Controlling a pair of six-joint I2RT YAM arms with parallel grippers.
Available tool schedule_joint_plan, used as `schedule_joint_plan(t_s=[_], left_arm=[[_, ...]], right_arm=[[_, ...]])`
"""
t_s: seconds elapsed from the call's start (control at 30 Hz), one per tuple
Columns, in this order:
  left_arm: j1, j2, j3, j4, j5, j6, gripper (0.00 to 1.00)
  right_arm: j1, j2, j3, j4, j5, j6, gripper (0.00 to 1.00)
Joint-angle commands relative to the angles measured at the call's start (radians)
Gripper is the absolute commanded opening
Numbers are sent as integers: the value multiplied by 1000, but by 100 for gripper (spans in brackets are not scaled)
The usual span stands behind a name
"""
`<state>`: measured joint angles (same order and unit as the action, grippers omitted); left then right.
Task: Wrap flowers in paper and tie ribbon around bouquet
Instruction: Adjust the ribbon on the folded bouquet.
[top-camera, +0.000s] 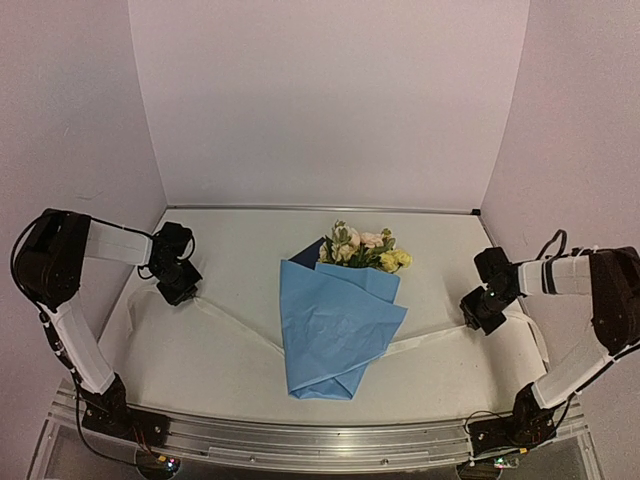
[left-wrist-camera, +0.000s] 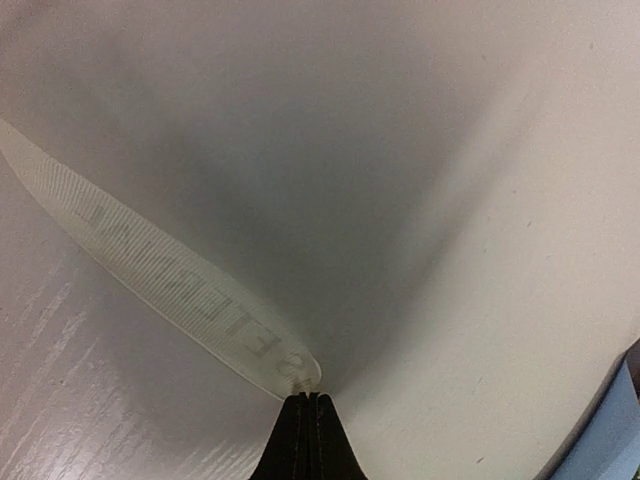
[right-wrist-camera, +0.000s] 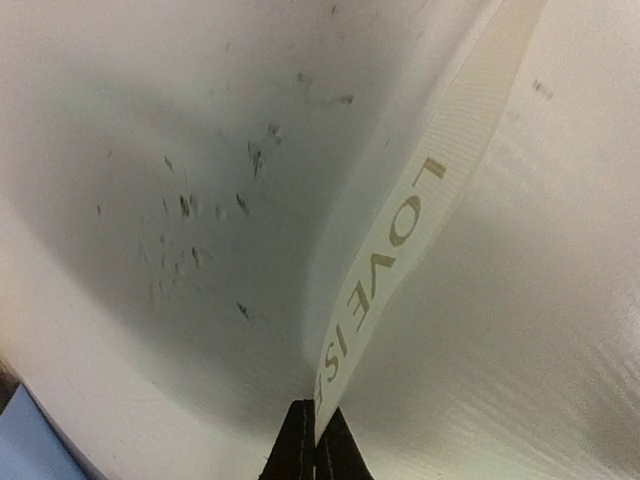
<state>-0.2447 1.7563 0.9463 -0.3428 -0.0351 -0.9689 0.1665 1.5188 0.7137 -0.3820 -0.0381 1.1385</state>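
White table (top-camera: 230, 385), pale walls on three sides. Nearest lies the paper (top-camera: 335, 330): light blue, creased, folded into a cone with its point toward the table's near edge. Ribbon (top-camera: 235, 328), off-white and printed, meets the cone's two edges and runs outward to either side. Left gripper (top-camera: 178, 292) and right gripper (top-camera: 478, 318) are each pinched closed on a ribbon end. Farthest, the flowers (top-camera: 360, 248) — pink, cream, yellow — poke from the cone's open mouth.
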Motion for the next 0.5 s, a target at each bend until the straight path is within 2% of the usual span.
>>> schedule_joint_plan(t_s=[0.0,0.23,0.47], left_arm=[[6,22,75,63,30,30,0],[11,81,164,58,14,36,0],[36,28,121,65,-11,33,0]], right_arm=[[-42,-19,70,-70,100,-46,0],[-50,14,186,-104,120,-104,0],[-51,-45,176,-154,119,-103,0]])
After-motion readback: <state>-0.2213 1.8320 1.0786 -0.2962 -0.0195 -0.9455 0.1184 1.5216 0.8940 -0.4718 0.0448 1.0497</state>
